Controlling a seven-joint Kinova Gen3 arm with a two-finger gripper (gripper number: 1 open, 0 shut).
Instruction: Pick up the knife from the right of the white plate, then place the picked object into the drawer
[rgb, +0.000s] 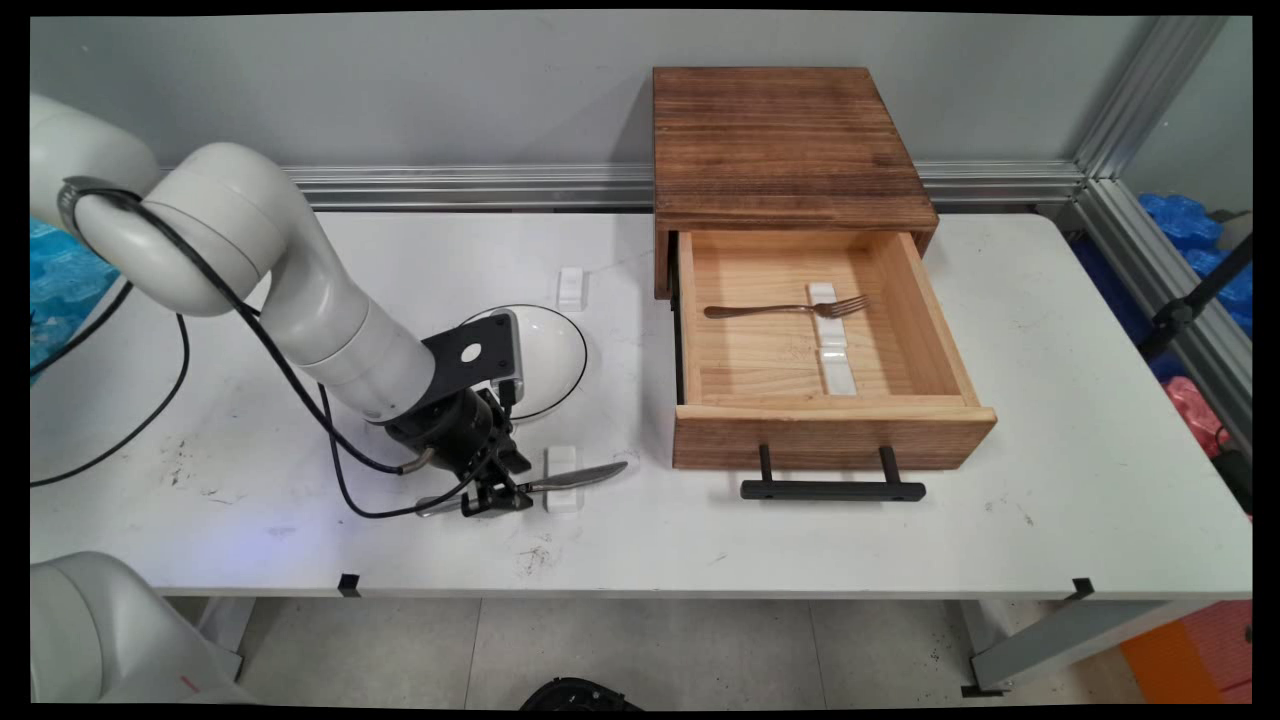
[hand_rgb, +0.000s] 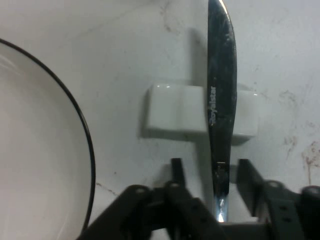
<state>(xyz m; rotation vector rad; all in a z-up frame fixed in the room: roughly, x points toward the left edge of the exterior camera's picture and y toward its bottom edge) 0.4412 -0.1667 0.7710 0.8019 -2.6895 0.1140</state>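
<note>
Presently, readings taken from both views:
Knife: a table knife of polished metal, maker's lettering on the blade in the hand view; it lay flat on the near part of the table, blade pointing toward the drawer
Knife support: the blade crossed a small white rest, seen in the hand view as a white block with a notch in its top
Gripper: the black gripper stood low over the knife handle; in the hand view one finger stood to the left of the handle and the other to its right, jaws narrowly parted, gaps visible on both sides, handle not clamped
Bowl: a white bowl with a thin dark rim sat just behind the gripper, partly hidden by the wrist; the visible part of its inside showed nothing in it
Second rest: a white rest lay on the table behind the bowl, bare
Drawer box: a dark wooden box stood at the back of the table
Drawer: a pale wooden drawer stood pulled out, black bar handle at its front
Drawer contents: a metal fork lay crosswise, its tines on the farther of two white rests set in a row
</note>
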